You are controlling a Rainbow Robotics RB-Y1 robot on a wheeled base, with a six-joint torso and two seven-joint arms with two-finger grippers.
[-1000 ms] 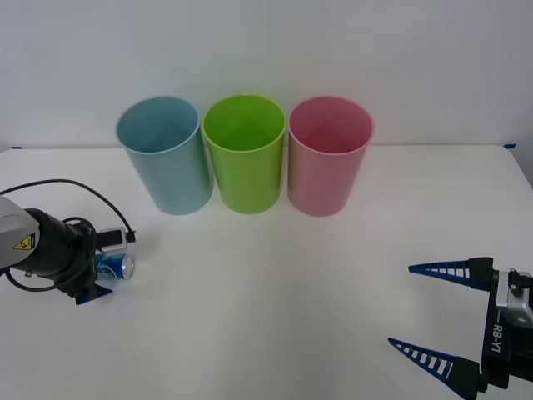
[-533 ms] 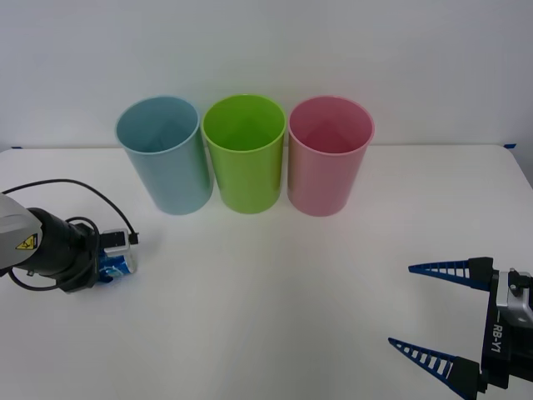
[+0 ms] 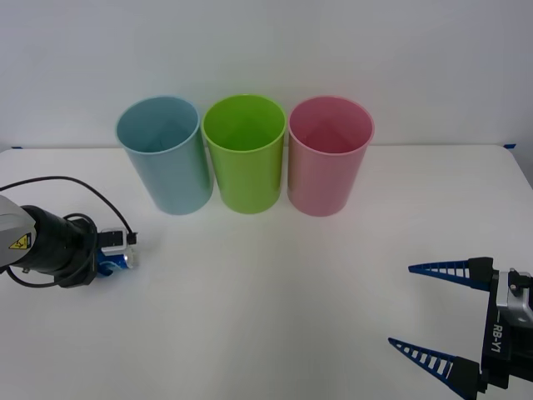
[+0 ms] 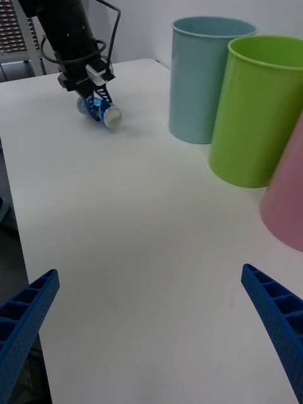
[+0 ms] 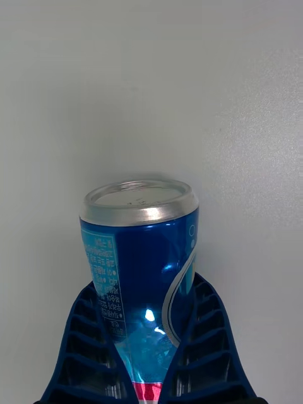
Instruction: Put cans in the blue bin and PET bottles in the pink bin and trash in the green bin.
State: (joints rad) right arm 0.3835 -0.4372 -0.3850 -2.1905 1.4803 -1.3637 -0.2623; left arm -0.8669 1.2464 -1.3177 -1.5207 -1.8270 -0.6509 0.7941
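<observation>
A small blue can (image 3: 119, 260) with silver ends is held at the table's left side, my left gripper (image 3: 107, 262) shut on its lower body. In the left wrist view the can (image 5: 142, 252) stands out between the blue ribbed fingers (image 5: 82, 341), silver end away from the wrist. The right wrist view shows the can (image 4: 104, 113) tilted low over the table under the left gripper (image 4: 95, 104). The blue bin (image 3: 166, 158), green bin (image 3: 244, 158) and pink bin (image 3: 327, 162) stand upright in a row at the back. My right gripper (image 3: 426, 313) waits open at the front right.
A black cable (image 3: 75, 185) loops from the left wrist over the table. The white table (image 3: 275, 283) lies open between the arms. In the right wrist view the blue bin (image 4: 205, 76), green bin (image 4: 259, 107) and pink bin (image 4: 287, 196) stand side by side.
My left wrist has turned and shifted slightly toward the back with the can in its fingers, so the fingers show less from the front. The right arm has not moved.
</observation>
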